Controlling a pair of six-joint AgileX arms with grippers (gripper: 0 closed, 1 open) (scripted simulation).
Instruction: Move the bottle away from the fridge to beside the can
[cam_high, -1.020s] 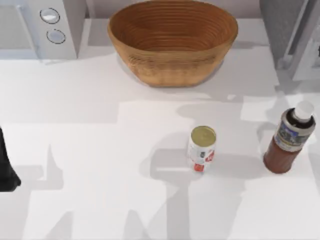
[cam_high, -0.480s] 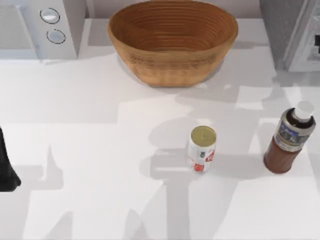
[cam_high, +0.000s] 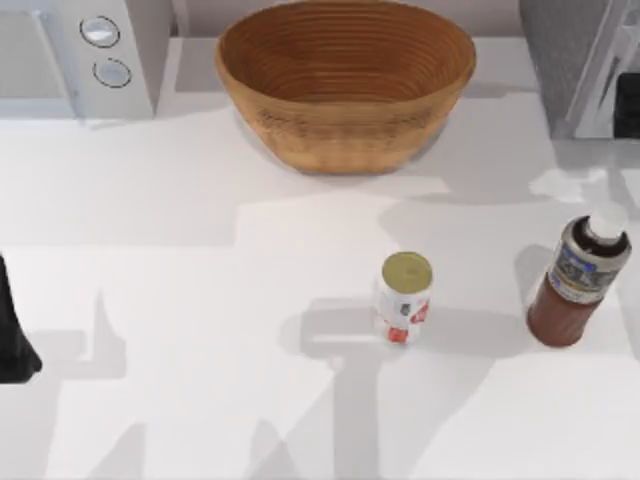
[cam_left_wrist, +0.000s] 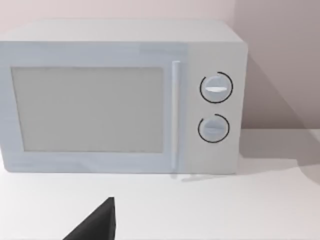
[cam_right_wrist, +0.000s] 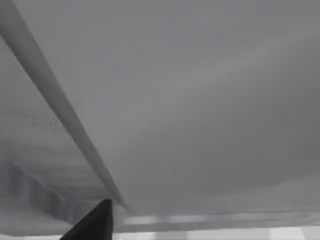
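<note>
Black left gripper (cam_high: 15, 340): parked at the table's left edge; finger state cannot be told.
Right gripper (cam_right_wrist: 92, 222): close against the fridge (cam_high: 575, 60); finger state cannot be told.
Bottle (cam_high: 578, 285): upright near the right edge, below the fridge.
Can (cam_high: 404, 297): upright mid-table, well apart from the bottle.
Basket (cam_high: 345, 85): at the back.

The bottle (cam_high: 578, 287) stands at the table's (cam_high: 180, 300) right, before the fridge (cam_high: 575, 60); the can (cam_high: 404, 297) stands left of it, well apart.
</note>
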